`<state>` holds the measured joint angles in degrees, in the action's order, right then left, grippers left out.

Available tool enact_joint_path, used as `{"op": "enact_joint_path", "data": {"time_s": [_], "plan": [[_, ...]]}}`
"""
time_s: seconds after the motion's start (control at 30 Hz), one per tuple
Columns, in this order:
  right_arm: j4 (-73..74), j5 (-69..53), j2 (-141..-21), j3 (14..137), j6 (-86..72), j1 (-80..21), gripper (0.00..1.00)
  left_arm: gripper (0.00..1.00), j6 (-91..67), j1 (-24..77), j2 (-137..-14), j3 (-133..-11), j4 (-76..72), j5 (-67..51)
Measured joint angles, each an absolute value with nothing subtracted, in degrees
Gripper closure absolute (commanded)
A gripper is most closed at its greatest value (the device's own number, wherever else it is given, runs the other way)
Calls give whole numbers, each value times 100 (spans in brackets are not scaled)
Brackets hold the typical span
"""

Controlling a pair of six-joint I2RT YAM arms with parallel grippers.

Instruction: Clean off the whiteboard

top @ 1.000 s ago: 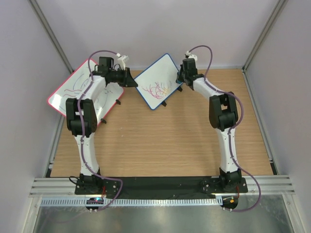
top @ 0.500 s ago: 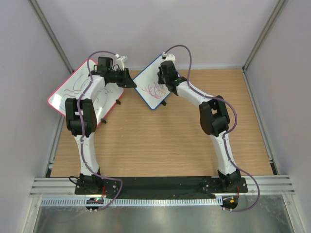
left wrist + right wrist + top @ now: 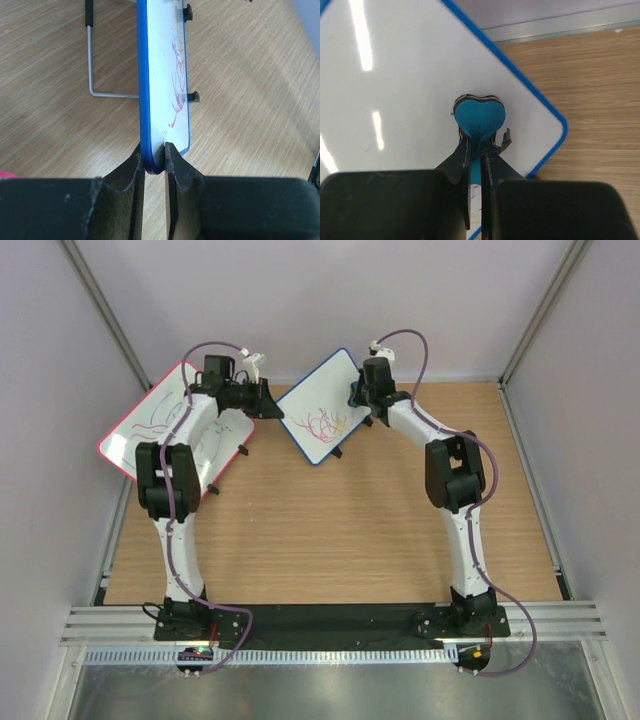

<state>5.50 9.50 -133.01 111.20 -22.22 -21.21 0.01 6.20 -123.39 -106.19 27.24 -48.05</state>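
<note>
Whiteboard [image 3: 322, 408]: upper centre of top view, standing tilted on wooden table [image 3: 330, 530], red and yellow scribbles on lower half. Left gripper [image 3: 155, 150]: narrow, clamped on blue frame at left corner. Right gripper [image 3: 479, 145]: pinched onto blue heart-shaped eraser [image 3: 480, 116], pressed to white face near right corner. Red-framed board [image 3: 150, 425]: upper left.

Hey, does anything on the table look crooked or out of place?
The large red-framed whiteboard lies askew at left, its corner seemingly past the wooden table's edge. The small blue-framed whiteboard stands diagonally, pinched by the left gripper.
</note>
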Motion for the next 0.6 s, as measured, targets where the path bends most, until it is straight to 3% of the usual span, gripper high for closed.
{"op": "enact_joint_path", "data": {"time_s": [0.3,0.6], "plan": [[556,899,-13371,10956,-2016,-1938,99,100,73,642,-12339,-10661,2744,-4821],[279,1470,-12700,10208,-1332,-3251,99,100,64,613,-12359,-10661,2816,-4755]]}}
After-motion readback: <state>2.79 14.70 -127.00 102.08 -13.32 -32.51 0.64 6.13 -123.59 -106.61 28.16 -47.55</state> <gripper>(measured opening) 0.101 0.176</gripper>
